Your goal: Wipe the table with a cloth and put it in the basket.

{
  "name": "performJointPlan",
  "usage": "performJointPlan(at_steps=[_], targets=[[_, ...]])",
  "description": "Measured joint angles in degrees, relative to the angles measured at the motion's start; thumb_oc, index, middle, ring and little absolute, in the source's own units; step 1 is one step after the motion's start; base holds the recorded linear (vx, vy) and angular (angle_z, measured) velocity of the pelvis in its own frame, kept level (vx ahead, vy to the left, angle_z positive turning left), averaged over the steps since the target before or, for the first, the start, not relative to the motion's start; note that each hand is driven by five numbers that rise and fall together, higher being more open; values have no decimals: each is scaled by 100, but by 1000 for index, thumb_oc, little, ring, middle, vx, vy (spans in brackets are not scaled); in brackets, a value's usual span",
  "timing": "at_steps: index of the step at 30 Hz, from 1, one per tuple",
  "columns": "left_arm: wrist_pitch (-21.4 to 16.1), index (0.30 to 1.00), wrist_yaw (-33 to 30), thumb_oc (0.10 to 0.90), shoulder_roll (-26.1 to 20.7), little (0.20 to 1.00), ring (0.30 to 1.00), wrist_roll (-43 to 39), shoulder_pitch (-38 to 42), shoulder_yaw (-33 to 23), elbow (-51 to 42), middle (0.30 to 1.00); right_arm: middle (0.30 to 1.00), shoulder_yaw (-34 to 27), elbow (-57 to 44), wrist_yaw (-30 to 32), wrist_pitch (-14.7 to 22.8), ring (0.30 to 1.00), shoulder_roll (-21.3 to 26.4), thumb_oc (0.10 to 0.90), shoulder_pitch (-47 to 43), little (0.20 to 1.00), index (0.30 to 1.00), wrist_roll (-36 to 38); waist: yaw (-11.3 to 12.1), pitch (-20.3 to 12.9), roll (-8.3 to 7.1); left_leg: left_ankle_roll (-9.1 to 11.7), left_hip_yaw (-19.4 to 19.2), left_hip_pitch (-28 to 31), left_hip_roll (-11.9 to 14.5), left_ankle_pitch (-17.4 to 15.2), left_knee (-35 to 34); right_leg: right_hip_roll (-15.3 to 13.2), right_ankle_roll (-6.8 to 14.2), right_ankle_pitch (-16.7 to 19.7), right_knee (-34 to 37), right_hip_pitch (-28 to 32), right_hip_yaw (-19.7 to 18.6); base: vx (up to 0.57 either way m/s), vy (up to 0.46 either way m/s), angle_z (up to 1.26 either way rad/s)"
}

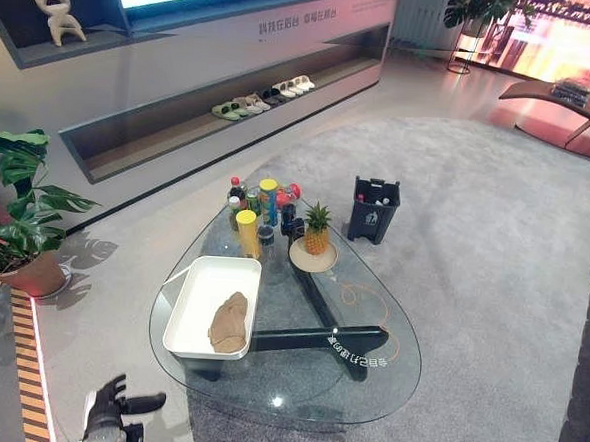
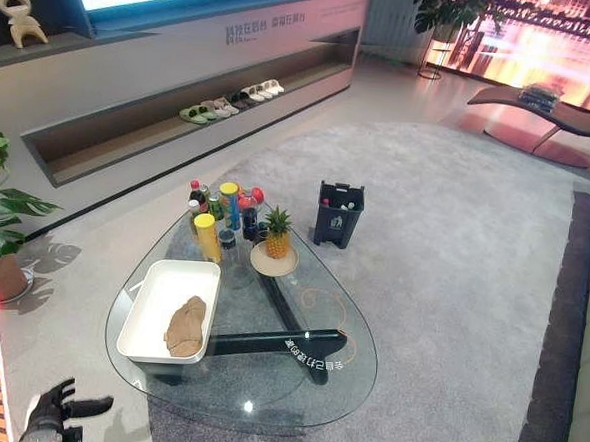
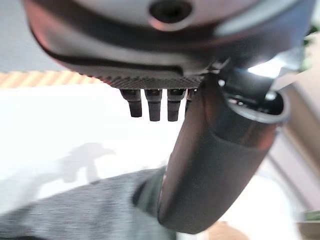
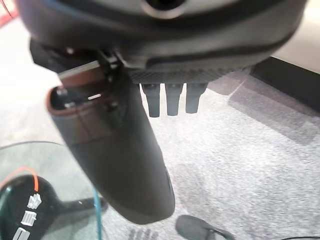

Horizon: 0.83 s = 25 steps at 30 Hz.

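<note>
Left robot hand (image 1: pixel 114 402) raised off desk's near-left edge, fingers straight, empty. Right robot hand (image 4: pixel 167 100) near-right, fingers straight, empty. One crumpled brown cloth (image 1: pixel 230 322) in one white rectangular basket (image 1: pixel 193 285) on rounded glass desk (image 1: pixel 365 386). One pineapple (image 1: pixel 317 229), bottle cluster (image 1: pixel 258 209) far end; near edge open.

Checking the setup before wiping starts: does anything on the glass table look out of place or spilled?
Nothing looks spilled or toppled. The one odd point: the brown cloth already lies crumpled in the white basket, though no wiping is under way. The bottles and the pineapple stand upright at the table's far end.
</note>
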<state>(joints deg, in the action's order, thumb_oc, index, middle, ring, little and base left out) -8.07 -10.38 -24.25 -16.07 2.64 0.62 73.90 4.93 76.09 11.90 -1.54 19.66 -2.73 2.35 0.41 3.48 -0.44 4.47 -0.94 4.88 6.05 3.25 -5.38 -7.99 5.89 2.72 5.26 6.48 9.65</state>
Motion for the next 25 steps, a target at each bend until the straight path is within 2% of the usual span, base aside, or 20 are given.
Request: performJointPlan(at_steps=[3, 10, 13, 18, 25], targets=[[188, 900, 26, 800, 80, 900, 900, 307, -87, 31, 223, 900, 900, 19, 32, -125, -60, 900, -2, 800, 5, 900, 900, -20, 13, -102, 18, -1, 2, 2, 2, -1, 0, 0, -7, 2, 1, 5, 17, 0, 0, 0], [681, 900, 608, 800, 438, 900, 900, 1082, -168, 450, 236, 900, 900, 102, 157, -490, -164, 900, -76, 800, 1, 900, 900, -246, 101, -272, 172, 1, 38, 8, -1, 0, 2, -4, -11, -5, 1, 33, 83, -31, 8, 3], [896, 900, 892, 800, 648, 900, 900, 1284, -198, 627, 239, 900, 900, 218, 202, -679, -240, 900, -164, 800, 1, 900, 900, -390, 91, -286, 190, 1, 40, 7, 3, 0, 3, 0, -11, -8, 1, 33, 87, -21, -2, 0], [1063, 900, 1251, 800, 755, 900, 900, 1237, -235, 756, 243, 900, 900, 303, 349, -858, -315, 900, -239, 800, 7, 900, 900, -527, 87, -291, 158, 2, 39, 5, 2, 0, 2, -1, 3, -19, 1, 32, 87, 0, 0, 0], [1128, 900, 1367, 800, 756, 900, 900, 1250, -241, 771, 242, 900, 900, 422, 383, -947, -358, 900, -332, 800, 23, 900, 900, -696, 64, -293, 147, 2, 39, 1, 2, -1, 1, -1, 19, -31, 0, 28, 85, -10, 1, 0]])
